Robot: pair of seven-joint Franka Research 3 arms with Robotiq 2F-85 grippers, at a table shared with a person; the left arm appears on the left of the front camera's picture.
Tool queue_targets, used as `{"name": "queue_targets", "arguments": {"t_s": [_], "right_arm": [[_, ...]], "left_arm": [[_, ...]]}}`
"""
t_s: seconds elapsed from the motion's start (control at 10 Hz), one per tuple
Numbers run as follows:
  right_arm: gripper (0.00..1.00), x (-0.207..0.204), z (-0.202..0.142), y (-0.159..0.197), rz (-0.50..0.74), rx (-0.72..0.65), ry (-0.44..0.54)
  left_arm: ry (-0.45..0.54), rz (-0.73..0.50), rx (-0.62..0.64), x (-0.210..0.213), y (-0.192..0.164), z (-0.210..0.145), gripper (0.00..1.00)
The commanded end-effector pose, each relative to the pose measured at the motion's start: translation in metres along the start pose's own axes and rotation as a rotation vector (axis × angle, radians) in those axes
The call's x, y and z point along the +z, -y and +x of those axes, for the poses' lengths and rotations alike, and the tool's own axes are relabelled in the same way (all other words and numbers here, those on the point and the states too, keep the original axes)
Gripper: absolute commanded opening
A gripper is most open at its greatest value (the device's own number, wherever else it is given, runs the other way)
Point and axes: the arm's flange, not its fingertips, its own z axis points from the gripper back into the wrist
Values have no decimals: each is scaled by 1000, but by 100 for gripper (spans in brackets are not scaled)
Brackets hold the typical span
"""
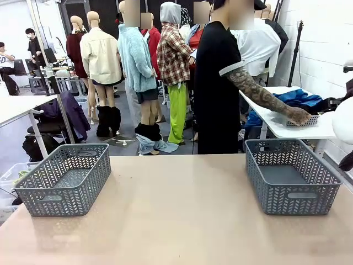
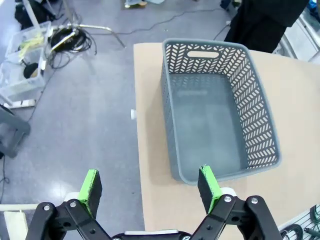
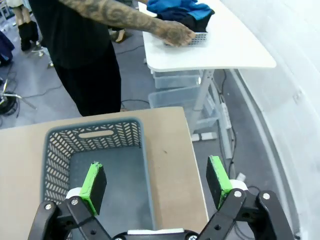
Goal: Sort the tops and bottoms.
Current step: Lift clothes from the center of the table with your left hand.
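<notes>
Grey plastic lattice baskets sit empty on the tan tabletop (image 1: 182, 215), left basket (image 1: 60, 193) at its left edge and right basket (image 1: 289, 201) at its right, probably one for tops and one for bottoms. The left tool (image 2: 149, 184) and right tool (image 3: 155, 179) each hang off the outer side of their own basket, jaws wide, holding nothing. The bright blue and dark cloth garments (image 1: 298, 99) lie heaped on a white side table (image 1: 281, 130) past the far right corner, the person's hand (image 1: 299, 115) beside them. Sorting seems unstarted.
</notes>
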Motion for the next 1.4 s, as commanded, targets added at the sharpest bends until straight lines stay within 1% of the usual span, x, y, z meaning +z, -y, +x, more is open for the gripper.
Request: {"name": "queue_targets", "arguments": {"t_s": [0.0,0.1,1.3], "right_arm": [[100,49,-131,-25,59,24,43],[100,0,0,0,0,0,0],[100,0,0,0,0,0,0]], "left_arm": [[3,4,-25,2,2,2,100],[3,4,-25,2,2,2,100],[3,4,-25,2,2,2,100]]}}
